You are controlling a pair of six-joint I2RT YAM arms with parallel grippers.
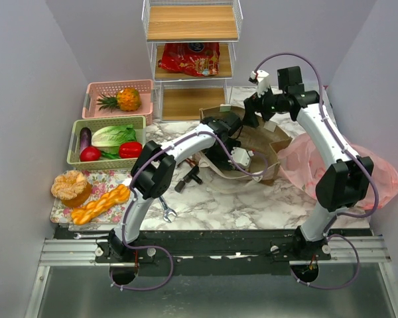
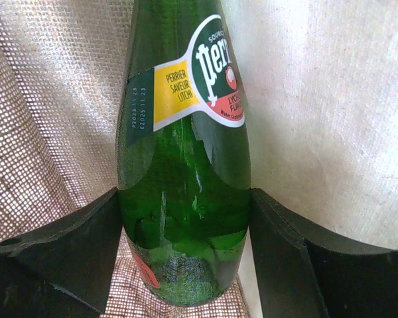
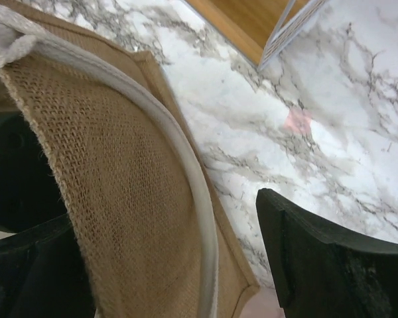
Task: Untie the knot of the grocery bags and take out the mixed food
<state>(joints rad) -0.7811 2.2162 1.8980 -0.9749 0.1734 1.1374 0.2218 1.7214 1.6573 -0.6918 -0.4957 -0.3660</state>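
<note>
1. Green bottle (image 2: 182, 152): inside the brown woven bag (image 1: 268, 142), with woven cloth on both sides. Its long axis runs up the left wrist view, with the narrowing neck end at the top and the rounded base at the bottom.
2. Left gripper (image 2: 184, 199): clamped on the bottle's lower body, one finger against each side.
3. Right gripper (image 3: 162, 212): jaws spread, with the bag's rim and pale handle (image 3: 196, 192) between them. The right finger is clear of the bag, over the marble table (image 3: 305, 132).
4. Pink plastic bag (image 1: 378, 172): crumpled at the table's right edge.
</note>
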